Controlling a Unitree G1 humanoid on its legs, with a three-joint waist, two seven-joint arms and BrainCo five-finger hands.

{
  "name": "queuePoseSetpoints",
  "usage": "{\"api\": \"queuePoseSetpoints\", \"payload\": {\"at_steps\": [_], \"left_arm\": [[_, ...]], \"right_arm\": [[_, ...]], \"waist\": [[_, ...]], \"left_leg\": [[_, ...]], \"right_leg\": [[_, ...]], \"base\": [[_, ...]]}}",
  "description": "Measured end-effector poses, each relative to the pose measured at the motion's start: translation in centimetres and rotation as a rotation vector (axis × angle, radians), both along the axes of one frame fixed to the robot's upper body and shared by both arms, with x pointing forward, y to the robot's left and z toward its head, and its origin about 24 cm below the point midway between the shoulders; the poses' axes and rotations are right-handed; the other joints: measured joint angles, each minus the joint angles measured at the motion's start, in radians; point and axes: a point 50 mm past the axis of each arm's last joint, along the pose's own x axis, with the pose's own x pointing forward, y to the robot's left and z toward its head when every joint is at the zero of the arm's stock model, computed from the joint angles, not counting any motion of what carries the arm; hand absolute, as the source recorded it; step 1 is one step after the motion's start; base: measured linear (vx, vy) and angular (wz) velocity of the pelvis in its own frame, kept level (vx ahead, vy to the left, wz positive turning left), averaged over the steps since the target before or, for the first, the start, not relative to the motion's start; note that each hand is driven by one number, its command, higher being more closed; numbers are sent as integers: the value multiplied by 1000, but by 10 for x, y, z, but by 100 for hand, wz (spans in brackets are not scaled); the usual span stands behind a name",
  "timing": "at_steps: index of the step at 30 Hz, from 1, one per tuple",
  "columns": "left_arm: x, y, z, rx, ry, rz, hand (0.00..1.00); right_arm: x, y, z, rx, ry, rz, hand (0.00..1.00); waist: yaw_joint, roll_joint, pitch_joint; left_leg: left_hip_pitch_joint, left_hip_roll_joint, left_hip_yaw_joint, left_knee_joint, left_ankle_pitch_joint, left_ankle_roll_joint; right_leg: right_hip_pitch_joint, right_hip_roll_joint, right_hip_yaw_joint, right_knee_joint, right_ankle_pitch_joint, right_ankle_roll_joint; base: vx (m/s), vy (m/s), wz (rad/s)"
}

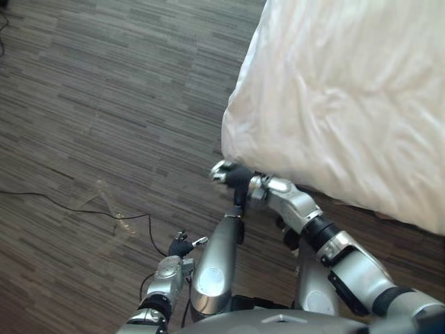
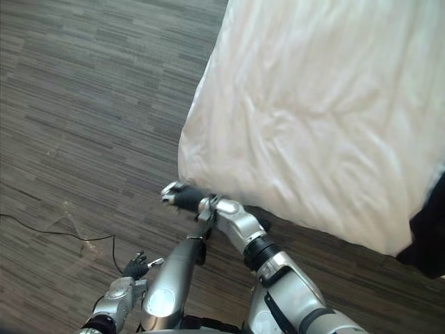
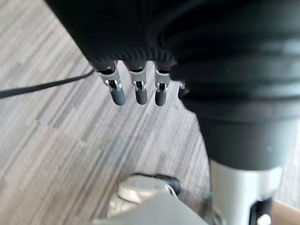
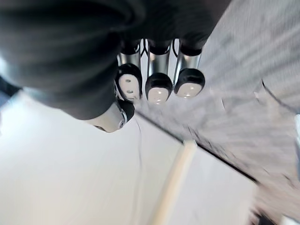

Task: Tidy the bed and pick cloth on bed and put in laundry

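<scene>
The bed's white duvet [image 1: 348, 97] fills the upper right, and its near corner [image 2: 191, 163] hangs down toward the floor. My right hand [image 1: 233, 174] hovers just in front of that corner, low over the floor. In the right wrist view its fingers [image 4: 158, 86] are curled in and hold nothing, with the floor and a plain white surface behind them. My left hand [image 1: 179, 245] hangs low at the lower left over the carpet. Its fingers [image 3: 138, 91] are relaxed and empty. A dark cloth-like shape [image 2: 427, 229] shows at the right edge beside the bed.
Grey striped carpet [image 1: 104, 104] covers the floor to the left of and in front of the bed. A pale scuff mark [image 1: 111, 202] lies on the carpet at the left.
</scene>
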Motion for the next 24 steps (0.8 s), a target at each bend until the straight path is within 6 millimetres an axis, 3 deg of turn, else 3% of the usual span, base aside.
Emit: {"api": "queuePoseSetpoints", "payload": {"at_steps": [2,7,9,10,12,13,17,20,24], "left_arm": [[4,-6,0,-10,0,-13,0],[11,-16,3,-23,-26,-42,0],[11,-18,2,-26,-25,-50,0],[11,-18,2,-25,-24,-53,0],[11,-18,3,-20,-23,-62,0],[11,-18,3,-19,-21,-62,0],[10,-16,3,-8,-23,-52,0],[14,-18,6,-12,-45,-53,0],[14,-17,7,-4,-40,-55,0]], "right_arm": [[13,-35,-7,-46,31,-100,100],[20,-69,-13,-41,76,-221,100],[23,-101,-16,23,124,-349,100],[23,-108,-16,34,131,-376,100],[19,-145,-22,107,173,-530,100],[18,-152,-23,131,184,-564,100],[4,-193,-30,290,221,-729,100],[-13,-212,-44,300,244,-792,100],[-42,-209,-77,265,318,-783,100]], "waist": [[3,28,5],[-4,79,7],[-8,91,8],[-9,91,8],[-22,91,8],[-26,91,8],[-75,90,9],[-105,86,11],[-146,65,21]], "left_leg": [[-5,0,14,0,2,2],[-21,-3,25,-3,11,11],[-24,-5,32,-7,16,17],[-25,-6,35,-10,18,18],[-25,-12,49,-21,28,25],[-25,-13,52,-21,28,26],[-9,-23,90,-22,26,44],[23,-26,110,-21,12,39],[90,-23,117,-27,0,33]], "right_leg": [[-15,0,17,0,7,-3],[-38,-1,31,-5,22,2],[-41,2,40,-24,39,4],[-43,2,42,-28,42,7],[-46,1,52,-47,57,18],[-46,1,55,-49,60,21],[-48,-4,97,-66,87,33],[-24,-8,120,-77,87,44],[41,-2,125,-88,75,60]], "base": [[-17,-1,-16],[-23,6,-8],[-34,28,-9],[-36,34,-10],[-38,43,-10],[-33,49,-16],[-23,49,-24],[1,42,-27],[45,20,-17]]}}
